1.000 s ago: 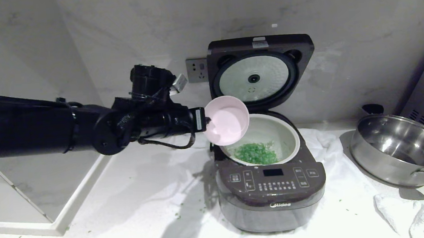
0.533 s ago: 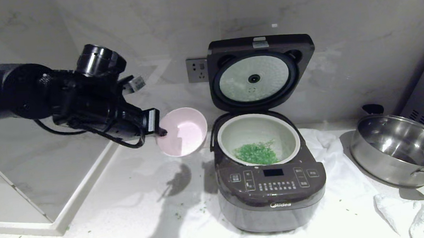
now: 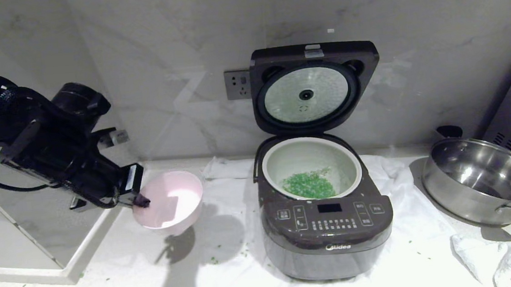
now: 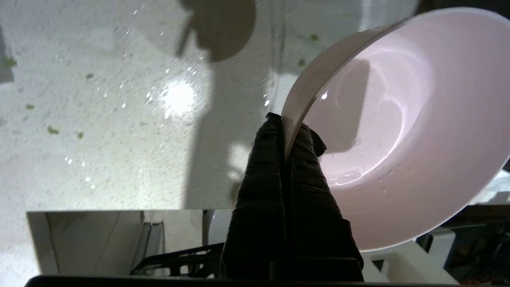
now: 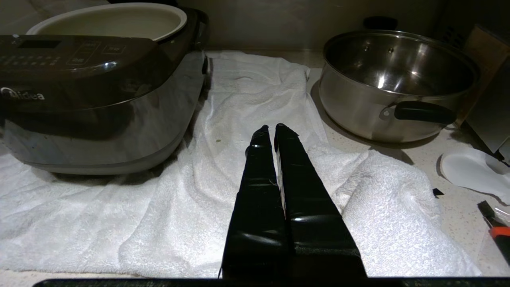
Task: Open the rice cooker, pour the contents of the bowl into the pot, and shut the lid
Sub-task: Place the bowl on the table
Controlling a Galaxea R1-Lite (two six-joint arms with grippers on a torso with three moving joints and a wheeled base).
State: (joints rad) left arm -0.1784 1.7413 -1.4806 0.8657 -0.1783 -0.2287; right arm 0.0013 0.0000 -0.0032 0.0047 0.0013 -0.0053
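The rice cooker [image 3: 329, 236] stands mid-counter with its lid [image 3: 315, 86] raised against the wall. Chopped green contents [image 3: 309, 185] lie in its pale pot [image 3: 343, 159]. My left gripper [image 3: 141, 200] is shut on the rim of the pink bowl [image 3: 171, 205], which hangs empty and nearly upright well above the counter, well left of the cooker. In the left wrist view the black fingers [image 4: 303, 159] pinch the bowl [image 4: 398, 119] wall, one inside and one outside. My right gripper [image 5: 271, 129] is shut and empty, high over the white towel beside the rice cooker [image 5: 87, 91].
A large steel pan [image 3: 482, 180] with black handles sits at the right on the counter. A white towel [image 3: 409, 241] lies under and around the cooker. A raised white ledge [image 3: 63, 250] borders the left side. Green bits are scattered on the counter.
My left arm has swung the bowl away from over the pot, leftward and toward the front, turning it from tipped back to nearly upright. The cooker and greens stay as they were.
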